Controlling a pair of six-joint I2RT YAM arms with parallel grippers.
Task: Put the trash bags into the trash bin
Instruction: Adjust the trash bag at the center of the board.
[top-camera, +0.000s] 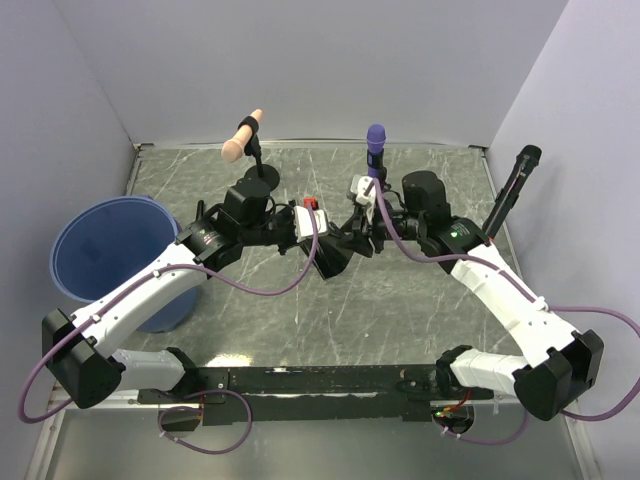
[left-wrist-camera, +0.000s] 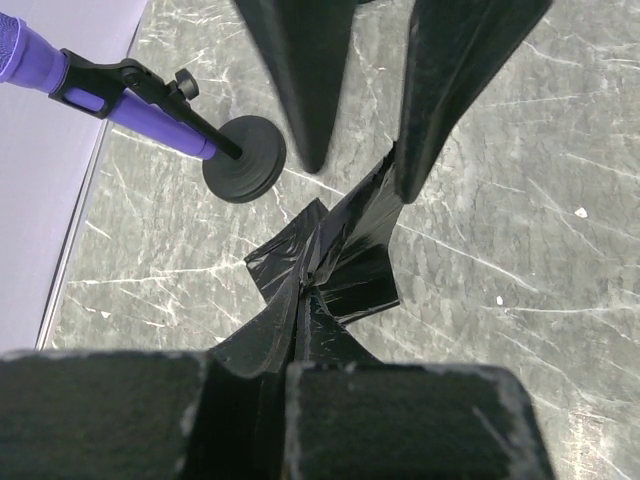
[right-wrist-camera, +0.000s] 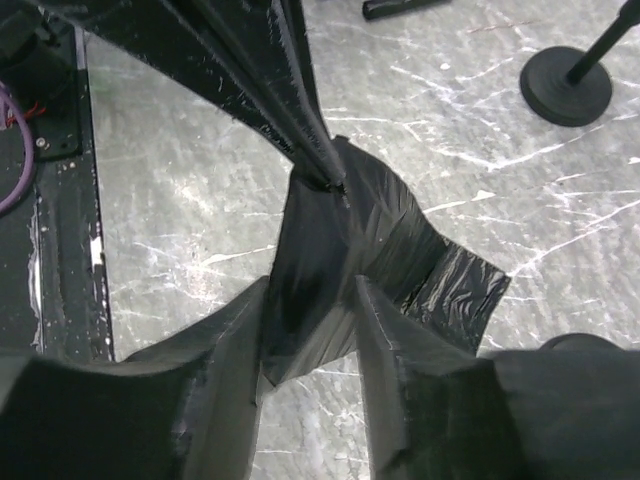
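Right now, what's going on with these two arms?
The left gripper pinches a folded black trash bag over the middle of the table. The right gripper has its fingers spread around the bag's other end, not clamped. The blue trash bin stands at the left, with no bag in it yet.

Trash bag (left-wrist-camera: 335, 260): glossy, creased plastic film; trash bin (top-camera: 100, 235): smooth blue plastic.

Left arm (top-camera: 150, 290) and right arm (top-camera: 500, 285) reach inward to the trash bag (top-camera: 330, 258); left gripper (left-wrist-camera: 287, 362) pinched tight on it, right gripper (right-wrist-camera: 310, 300) spread astride it.
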